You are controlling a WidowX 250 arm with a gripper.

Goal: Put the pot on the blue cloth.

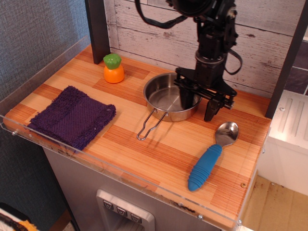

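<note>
The pot (pixel 168 98), a shallow shiny steel pan, sits near the middle back of the wooden counter with its wire loop handle (pixel 150 125) pointing toward the front left. My black gripper (pixel 198 107) stands open and low over the pot's right rim: one finger (pixel 186 100) reaches down inside the pan, the other (pixel 211 109) is outside it on the right. The blue cloth (pixel 73 116), a dark purple-blue knitted square, lies flat at the front left, well apart from the pot.
An orange toy with a green top (pixel 113 69) stands at the back left. A blue-handled metal spoon (pixel 211 156) lies at the front right. A clear plastic rim (pixel 120 171) runs along the counter's front and left edges. A wooden plank wall (pixel 154 29) closes the back.
</note>
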